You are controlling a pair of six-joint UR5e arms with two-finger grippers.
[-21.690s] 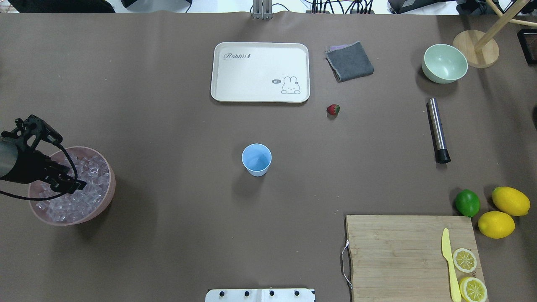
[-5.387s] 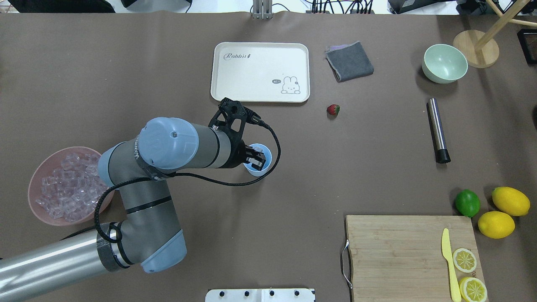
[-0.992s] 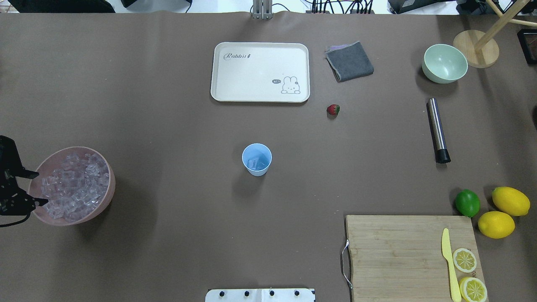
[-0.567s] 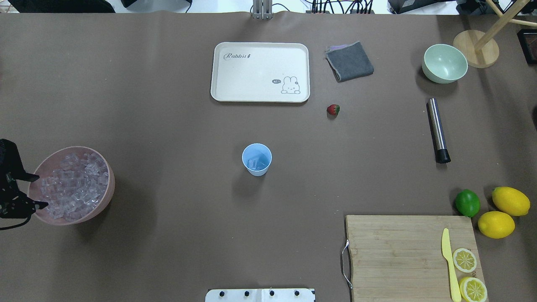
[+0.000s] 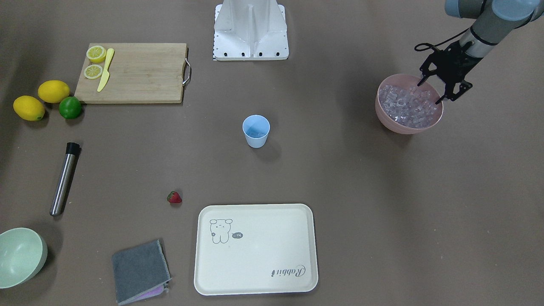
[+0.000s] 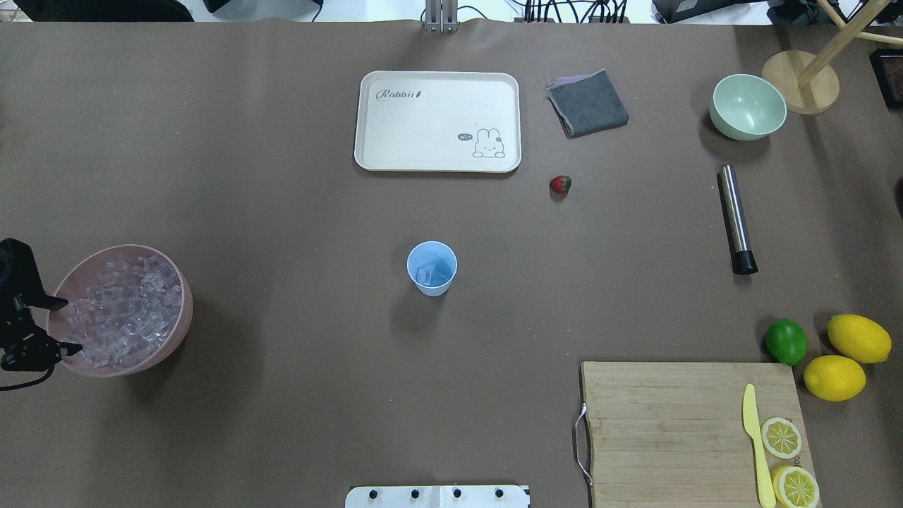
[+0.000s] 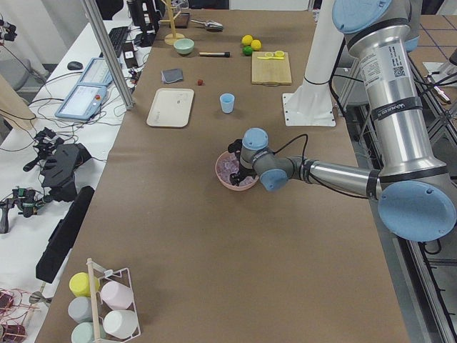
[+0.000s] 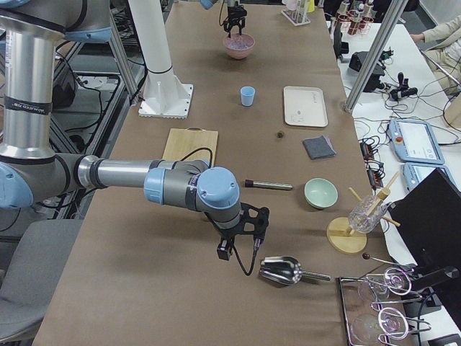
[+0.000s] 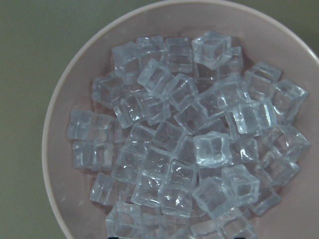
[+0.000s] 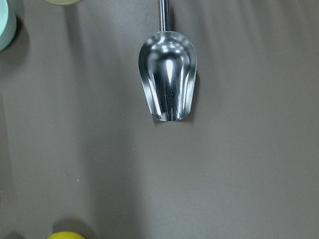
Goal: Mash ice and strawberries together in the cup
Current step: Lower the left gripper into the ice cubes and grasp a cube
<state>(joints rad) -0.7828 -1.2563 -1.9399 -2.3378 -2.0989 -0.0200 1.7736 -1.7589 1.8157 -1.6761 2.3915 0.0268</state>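
The light-blue cup (image 6: 432, 268) stands upright mid-table with a little ice (image 6: 426, 274) in its bottom. Most of the ice (image 9: 184, 144) is heaped in the pink bowl (image 6: 181, 310) at the table's left end. My left gripper (image 6: 70, 325) is open, its fingers spread over the bowl's outer rim and the cubes there, holding nothing. The strawberry (image 6: 560, 185) lies alone on the table, right of the tray. My right gripper (image 8: 241, 245) shows only in the exterior right view, above a metal scoop (image 10: 168, 74); it is open and empty.
A white tray (image 6: 437, 120) and a folded grey cloth (image 6: 588, 104) lie at the far side. A steel muddler (image 6: 736, 219), a pale green bowl (image 6: 748, 106), a lime (image 6: 786, 341), lemons (image 6: 858, 338) and a cutting board (image 6: 670, 423) with a knife fill the right side.
The left gripper left the cup, where an ice cube now lies, and returned to the pink bowl. In the last second it shifted slightly over the bowl's rim, still open.
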